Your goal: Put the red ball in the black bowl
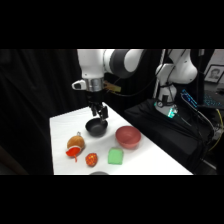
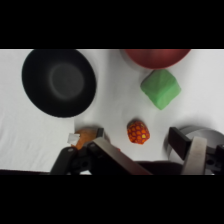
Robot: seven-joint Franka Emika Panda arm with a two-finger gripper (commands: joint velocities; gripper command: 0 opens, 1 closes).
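Note:
The red ball (image 1: 91, 160) (image 2: 138, 132), small and speckled red-orange, lies on the white table near its front edge. The glossy black bowl (image 1: 96, 127) (image 2: 59, 82) stands further back on the table with nothing in it. My gripper (image 1: 101, 112) (image 2: 155, 159) hangs high above the bowl's far rim in the side view, well away from the ball. It is open, its fingers (image 2: 112, 155) spread wide with nothing between them. In the wrist view the ball lies just beyond the gap between the fingers.
A larger red bowl (image 1: 128, 137) (image 2: 157, 56) stands right of the black one. A green block (image 1: 116, 156) (image 2: 160, 88) lies beside the ball. A brown pear-shaped object (image 1: 76, 145) (image 2: 87, 135) with a red base sits to the ball's left. A grey round thing (image 2: 206, 132) shows behind the right finger.

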